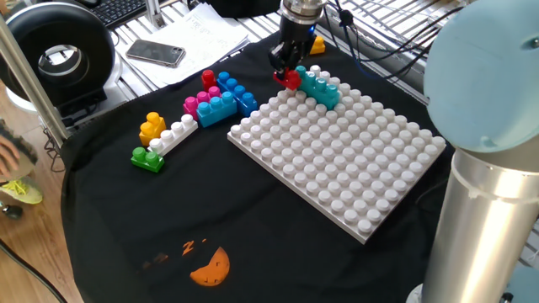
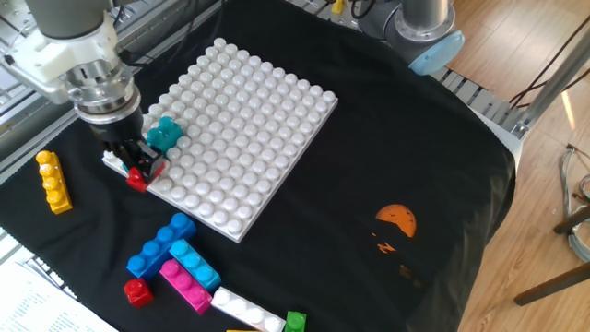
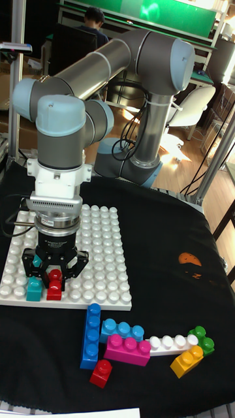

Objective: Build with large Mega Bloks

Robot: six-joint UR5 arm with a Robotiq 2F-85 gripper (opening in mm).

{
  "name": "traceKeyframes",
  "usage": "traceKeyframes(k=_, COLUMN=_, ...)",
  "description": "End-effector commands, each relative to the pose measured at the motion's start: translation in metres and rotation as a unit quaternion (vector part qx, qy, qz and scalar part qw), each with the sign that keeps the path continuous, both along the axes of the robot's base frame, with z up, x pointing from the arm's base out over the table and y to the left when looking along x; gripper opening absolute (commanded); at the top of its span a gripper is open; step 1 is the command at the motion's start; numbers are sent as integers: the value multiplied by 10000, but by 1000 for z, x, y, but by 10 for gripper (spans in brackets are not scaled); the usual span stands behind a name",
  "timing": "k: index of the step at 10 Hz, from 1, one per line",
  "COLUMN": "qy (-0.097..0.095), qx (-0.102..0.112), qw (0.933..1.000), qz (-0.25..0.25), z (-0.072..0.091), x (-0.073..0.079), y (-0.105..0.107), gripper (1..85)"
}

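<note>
My gripper (image 1: pixel 289 71) (image 2: pixel 136 164) (image 3: pixel 55 273) is shut on a small red Mega Blok (image 1: pixel 292 80) (image 2: pixel 138 179) (image 3: pixel 55 286). It holds the red brick at the edge row of the white studded baseplate (image 1: pixel 337 160) (image 2: pixel 249 120) (image 3: pixel 98 261), right beside a teal brick (image 1: pixel 321 87) (image 2: pixel 165 135) (image 3: pixel 33 288) that stands on the plate. I cannot tell whether the red brick touches the studs. Loose blue (image 3: pixel 91 334), pink (image 3: pixel 127 351), white (image 3: pixel 168 343), yellow (image 3: pixel 187 361), green (image 3: pixel 204 340) and red (image 3: pixel 101 373) bricks lie on the black cloth beside the plate.
A long yellow brick (image 2: pixel 53 182) lies on the cloth just beyond the gripper. A phone (image 1: pixel 156 53) and a black round device (image 1: pixel 59 46) sit past the cloth's edge. An orange print (image 1: pixel 210 268) marks the cloth. The arm's base (image 1: pixel 484 168) rises at the right.
</note>
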State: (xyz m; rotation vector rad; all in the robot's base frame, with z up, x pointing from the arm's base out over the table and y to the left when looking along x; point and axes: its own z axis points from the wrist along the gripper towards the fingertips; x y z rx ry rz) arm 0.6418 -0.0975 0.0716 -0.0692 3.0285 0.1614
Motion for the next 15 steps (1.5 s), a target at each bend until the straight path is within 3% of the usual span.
traceKeyframes(k=1, qy=1, qx=64, qw=9999, qz=-134, z=-6, x=-6, y=11, gripper=23)
traceKeyframes(k=6, qy=-15, qx=17, qw=10000, qz=-59, z=-11, x=-8, y=13, gripper=20)
traceKeyframes(k=9, qy=80, qx=-33, qw=9999, qz=66, z=-13, x=-15, y=11, gripper=20)
traceKeyframes(k=15, qy=45, qx=31, qw=10000, qz=-37, z=-18, x=-14, y=18, gripper=17)
